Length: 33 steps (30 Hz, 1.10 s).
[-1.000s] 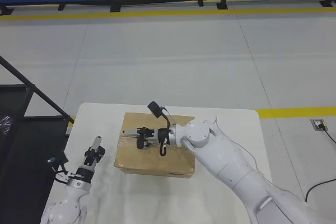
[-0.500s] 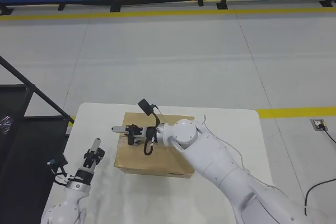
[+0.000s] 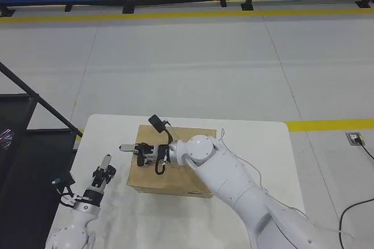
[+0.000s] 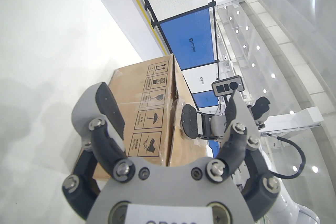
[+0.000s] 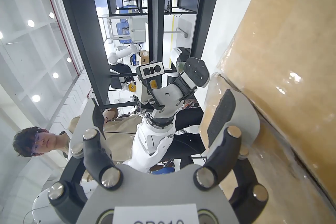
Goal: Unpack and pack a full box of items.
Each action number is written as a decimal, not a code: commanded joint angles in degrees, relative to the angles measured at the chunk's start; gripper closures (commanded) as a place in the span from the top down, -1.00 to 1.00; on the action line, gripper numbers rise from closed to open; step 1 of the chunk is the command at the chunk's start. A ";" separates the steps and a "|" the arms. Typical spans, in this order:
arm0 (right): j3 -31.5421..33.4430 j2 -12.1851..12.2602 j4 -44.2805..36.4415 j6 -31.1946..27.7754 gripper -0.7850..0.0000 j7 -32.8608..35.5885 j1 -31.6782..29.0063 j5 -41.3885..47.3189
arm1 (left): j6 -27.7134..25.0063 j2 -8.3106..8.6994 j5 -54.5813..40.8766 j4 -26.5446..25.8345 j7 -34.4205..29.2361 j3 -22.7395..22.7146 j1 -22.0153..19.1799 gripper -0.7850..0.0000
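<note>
A closed, taped cardboard box sits in the middle of the white table. My right arm lies across the box top, and its gripper juts out past the box's left edge, open. In the right wrist view one of its pads rests by the clear tape at the box's edge. My left gripper hovers low over the table just left of the box, open and empty. In the left wrist view the left gripper points at the box's printed side.
A black metal frame stands off the table's left side. Bare tabletop lies in front of the box and to its right. Grey floor with yellow lines surrounds the table.
My right gripper has slid leftward along the box top, from over the lid to beyond its left edge. The left gripper has stayed almost where it was.
</note>
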 commanded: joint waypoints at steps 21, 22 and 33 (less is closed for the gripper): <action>5.29 3.52 5.84 -4.96 1.00 9.74 0.47 -1.74 | 0.26 -0.01 1.19 0.21 -0.76 0.46 -0.78 1.00; 5.65 3.86 5.77 -5.43 1.00 9.82 0.35 -1.74 | 0.21 0.00 1.24 0.22 -0.81 0.44 -0.78 1.00; 9.06 8.20 1.93 -9.45 1.00 8.74 -1.93 -4.24 | 0.26 -0.01 1.59 0.34 -0.87 0.61 -0.85 1.00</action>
